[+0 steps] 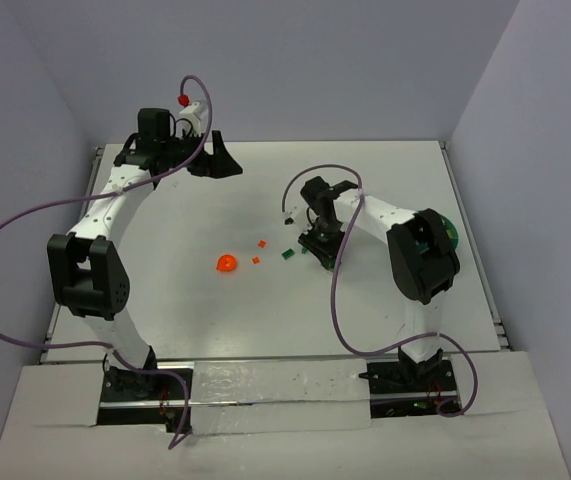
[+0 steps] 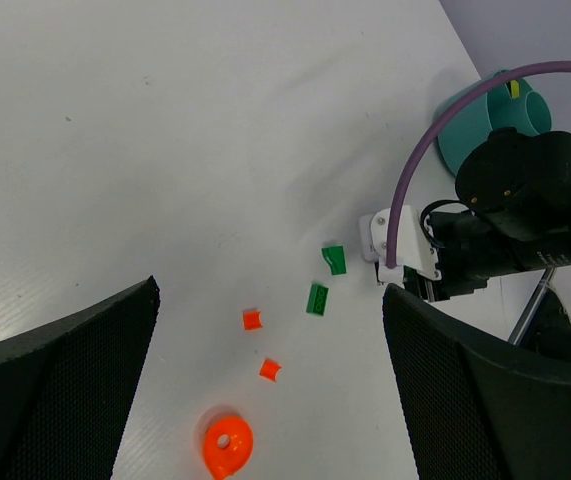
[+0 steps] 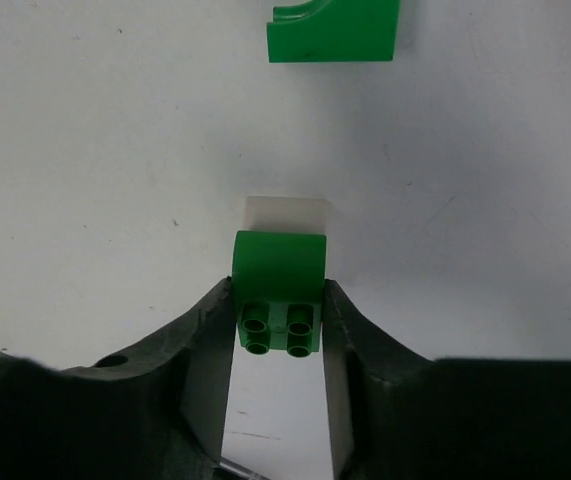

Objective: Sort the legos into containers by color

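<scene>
My right gripper point(image 3: 278, 292) is shut on a dark green brick point(image 3: 280, 270), studs facing the camera, low over the white table. A second dark green curved piece point(image 3: 335, 30) lies just ahead of it. In the top view the right gripper point(image 1: 317, 243) is mid-table, right of a green piece point(image 1: 288, 254), two small orange-red bits point(image 1: 262, 243) and an orange-red ring piece point(image 1: 225, 265). My left gripper point(image 1: 215, 160) is open and empty at the far left; its wrist view point(image 2: 270, 290) shows the ring point(image 2: 227, 445), the bits point(image 2: 252, 319) and green pieces point(image 2: 317, 298). No purple or lime pieces are in view.
The teal-blue bowl point(image 2: 485, 120) stands at the table's right side behind the right arm, with something yellow inside; only its edge shows in the top view point(image 1: 449, 232). Purple cables loop from both arms. Walls close the table on three sides.
</scene>
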Robot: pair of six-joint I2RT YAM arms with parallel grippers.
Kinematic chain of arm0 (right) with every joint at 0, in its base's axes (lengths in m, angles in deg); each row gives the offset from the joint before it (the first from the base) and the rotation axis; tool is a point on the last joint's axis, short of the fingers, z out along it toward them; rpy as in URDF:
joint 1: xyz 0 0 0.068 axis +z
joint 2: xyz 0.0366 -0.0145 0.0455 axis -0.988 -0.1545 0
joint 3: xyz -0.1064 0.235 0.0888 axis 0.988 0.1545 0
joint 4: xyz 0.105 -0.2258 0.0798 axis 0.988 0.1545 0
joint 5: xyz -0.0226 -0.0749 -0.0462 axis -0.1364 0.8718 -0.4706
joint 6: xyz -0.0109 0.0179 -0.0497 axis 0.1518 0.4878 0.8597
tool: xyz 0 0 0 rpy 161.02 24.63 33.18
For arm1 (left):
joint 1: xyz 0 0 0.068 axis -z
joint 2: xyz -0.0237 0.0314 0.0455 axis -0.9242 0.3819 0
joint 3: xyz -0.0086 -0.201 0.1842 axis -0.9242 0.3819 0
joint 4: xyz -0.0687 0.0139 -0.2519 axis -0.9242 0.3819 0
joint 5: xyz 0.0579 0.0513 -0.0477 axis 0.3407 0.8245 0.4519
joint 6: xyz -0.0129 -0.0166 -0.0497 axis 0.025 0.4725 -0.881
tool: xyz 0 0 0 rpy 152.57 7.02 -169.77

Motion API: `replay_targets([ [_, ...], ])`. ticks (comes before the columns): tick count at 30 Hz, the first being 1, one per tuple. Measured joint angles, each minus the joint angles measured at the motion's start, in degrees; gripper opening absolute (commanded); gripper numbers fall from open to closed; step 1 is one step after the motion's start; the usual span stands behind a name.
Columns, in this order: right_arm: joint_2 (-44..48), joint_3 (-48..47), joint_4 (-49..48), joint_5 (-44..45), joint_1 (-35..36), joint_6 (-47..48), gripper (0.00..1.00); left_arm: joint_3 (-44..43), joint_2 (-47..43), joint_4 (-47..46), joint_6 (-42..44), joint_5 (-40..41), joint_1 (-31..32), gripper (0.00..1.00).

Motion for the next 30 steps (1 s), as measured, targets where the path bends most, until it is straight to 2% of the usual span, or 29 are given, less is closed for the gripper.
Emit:
replay_targets([
  [2,0.00,0.00,-0.10,0.30,0.00,0.03,0.13,0.00,-0.01,0.00,0.00,0.00,-0.02,0.99],
  [5,0.07,0.01,-0.08,0.08,0.00,-0.02,0.00,0.08,0.00,0.00,0.00,-0.02,-0.04,0.99],
  [10,1.39,-1.58,2.11,-5.37,-1.09,-1.05,0.00,2.42,-0.09,-1.35,-0.08,-1.38,-0.13,0.99],
  [13,2.05,-8.22,5.22,-14.70,-4.24,-3.32,0.00,7.50,-1.34,-4.41,-0.62,-5.85,-0.38,0.99],
  [18,6.52,-17.03,3.96,-32.11,-11.52,-7.93,0.00,16.72,-3.82,-11.23,-3.17,-16.36,0.45,0.95],
  [24,10.64,-17.41,2.55,-44.86,-12.87,-12.88,0.00,20.32,-4.92,-16.17,-4.93,-23.40,6.77,0.92],
  [30,10.75,-15.60,0.70,-51.10,-13.25,-16.83,0.00,20.55,-5.20,-21.31,-8.42,-25.18,13.01,0.86],
])
